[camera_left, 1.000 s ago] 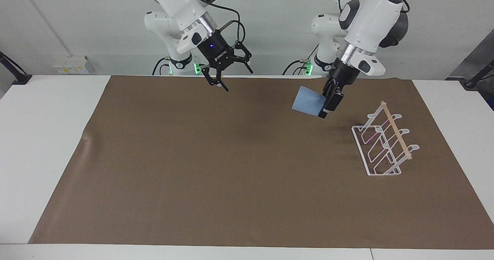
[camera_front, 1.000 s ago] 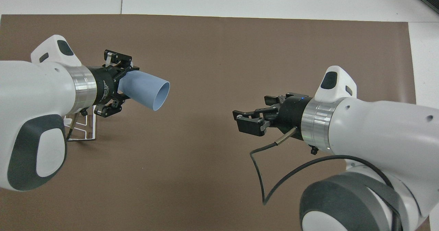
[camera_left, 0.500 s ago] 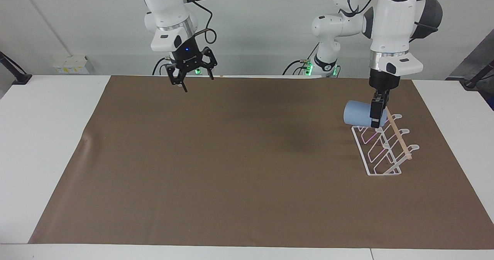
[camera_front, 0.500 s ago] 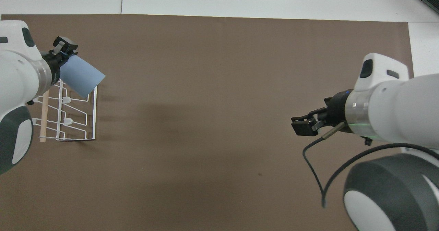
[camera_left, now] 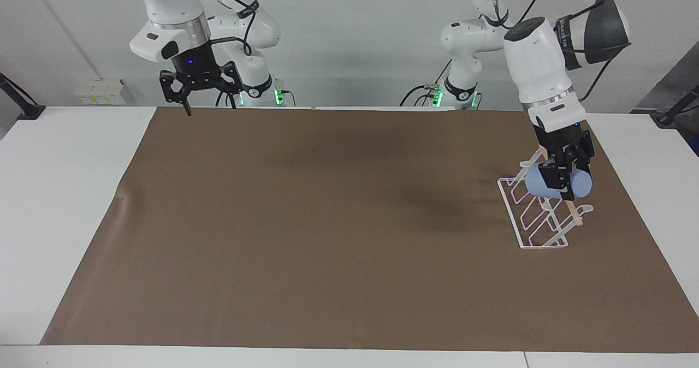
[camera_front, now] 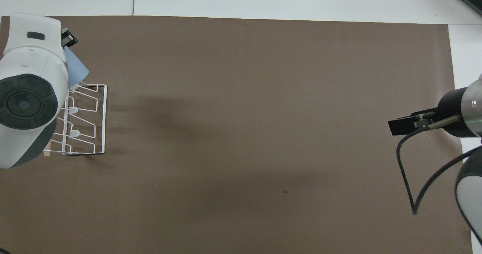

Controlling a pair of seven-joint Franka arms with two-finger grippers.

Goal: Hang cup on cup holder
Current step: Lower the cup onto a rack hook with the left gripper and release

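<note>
One cup (camera_left: 558, 183) clamped by left gripper (camera_left: 562, 176) over cup holder (camera_left: 532, 215), right gripper (camera_left: 199, 87) spread wide, brown mat (camera_left: 327, 220).

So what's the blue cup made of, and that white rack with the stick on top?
The small light blue handleless cup, held in the left pincer, looks like matte plastic: even colour, no shine. The white wire rack seems to be thin coated metal wire, bent into loops. The pale stick along its top looks like bare light wood, though that is only its look.
</note>
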